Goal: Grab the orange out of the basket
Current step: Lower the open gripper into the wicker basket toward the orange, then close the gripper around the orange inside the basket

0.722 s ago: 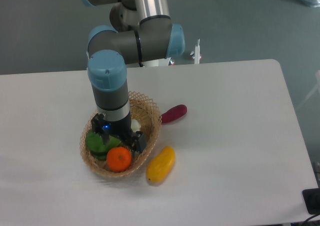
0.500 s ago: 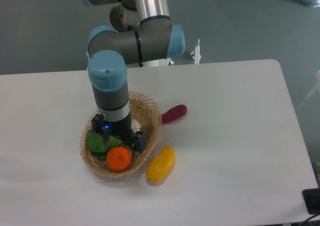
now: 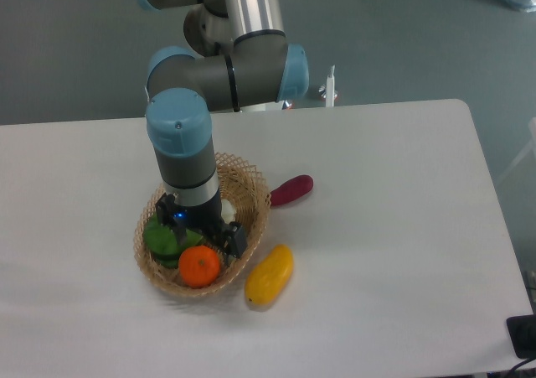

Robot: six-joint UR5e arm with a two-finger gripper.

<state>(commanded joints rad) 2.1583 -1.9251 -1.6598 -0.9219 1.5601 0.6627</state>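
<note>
The orange (image 3: pixel 199 266) is seen at the near edge of the basket (image 3: pixel 251 195), beside something green. The gripper (image 3: pixel 203 237) hangs just above and slightly behind it, fingers spread wide and empty, so a short forward-and-down move appears needed.
</note>
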